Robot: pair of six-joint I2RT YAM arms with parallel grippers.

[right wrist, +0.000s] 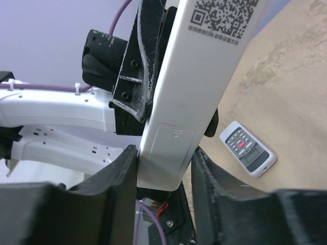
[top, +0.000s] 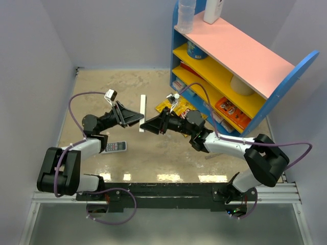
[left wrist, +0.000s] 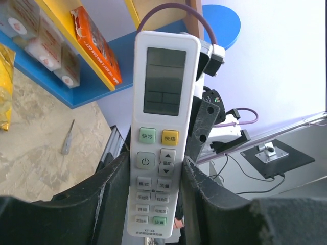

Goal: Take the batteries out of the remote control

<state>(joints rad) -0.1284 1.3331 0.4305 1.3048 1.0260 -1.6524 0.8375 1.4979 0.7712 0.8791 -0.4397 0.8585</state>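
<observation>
A long white remote control (top: pixel 143 104) is level above the table, held between both grippers. My left gripper (top: pixel 137 120) is shut on its lower sides; the left wrist view shows its screen and button face (left wrist: pixel 163 102) between my fingers (left wrist: pixel 115 194). My right gripper (top: pixel 145 125) is shut round its bottom end from the other side; the right wrist view shows its plain back (right wrist: pixel 199 76) with a closed battery cover (right wrist: pixel 168 148). A smaller white handset with grey buttons (top: pixel 116 147) lies flat on the table by the left arm and shows in the right wrist view (right wrist: pixel 248 149). No batteries are visible.
A blue shelf unit with a pink top (top: pixel 240 56) stands at the back right, holding boxes and tubs. A yellow packet (top: pixel 171 106) lies on the table before it. A thin grey stick (left wrist: pixel 67 138) lies on the table near the shelf.
</observation>
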